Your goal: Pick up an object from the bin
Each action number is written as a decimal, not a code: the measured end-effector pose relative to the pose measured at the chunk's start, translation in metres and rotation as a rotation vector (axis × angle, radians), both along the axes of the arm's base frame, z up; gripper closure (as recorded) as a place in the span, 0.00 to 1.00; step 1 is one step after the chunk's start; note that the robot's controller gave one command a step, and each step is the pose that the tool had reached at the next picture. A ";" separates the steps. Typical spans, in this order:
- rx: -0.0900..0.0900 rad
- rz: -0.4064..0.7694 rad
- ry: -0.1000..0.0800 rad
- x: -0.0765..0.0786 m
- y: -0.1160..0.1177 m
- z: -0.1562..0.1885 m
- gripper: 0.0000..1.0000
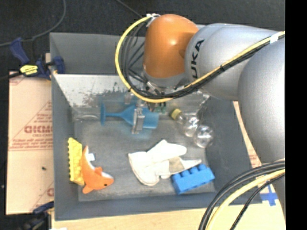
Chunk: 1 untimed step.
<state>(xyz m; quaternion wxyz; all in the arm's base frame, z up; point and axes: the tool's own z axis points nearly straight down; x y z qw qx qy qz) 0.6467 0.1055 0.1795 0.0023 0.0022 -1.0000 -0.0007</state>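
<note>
orange wrist cover (pixel 165 44) low over blue plastic goblet (pixel 120 115), lying sideways by back wall of bin (pixel 86 94). gripper (pixel 139 121) down at its bowl, released or clenched: cannot tell. not lifted yet; grasp and lift remaining.

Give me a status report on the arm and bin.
Gripper low over blue goblet, on its side near back wall of bin. Grasp not confirmed. Clear plastic piece close beside it; white cloth, blue brick nearer the front, apart.

In bin (pixel 86 92), fish (pixel 96 178) left of glove (pixel 156 164)
</note>
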 end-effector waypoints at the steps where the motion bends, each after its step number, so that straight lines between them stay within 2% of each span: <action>1: 0.001 -0.003 -0.009 0.002 0.000 0.005 0.00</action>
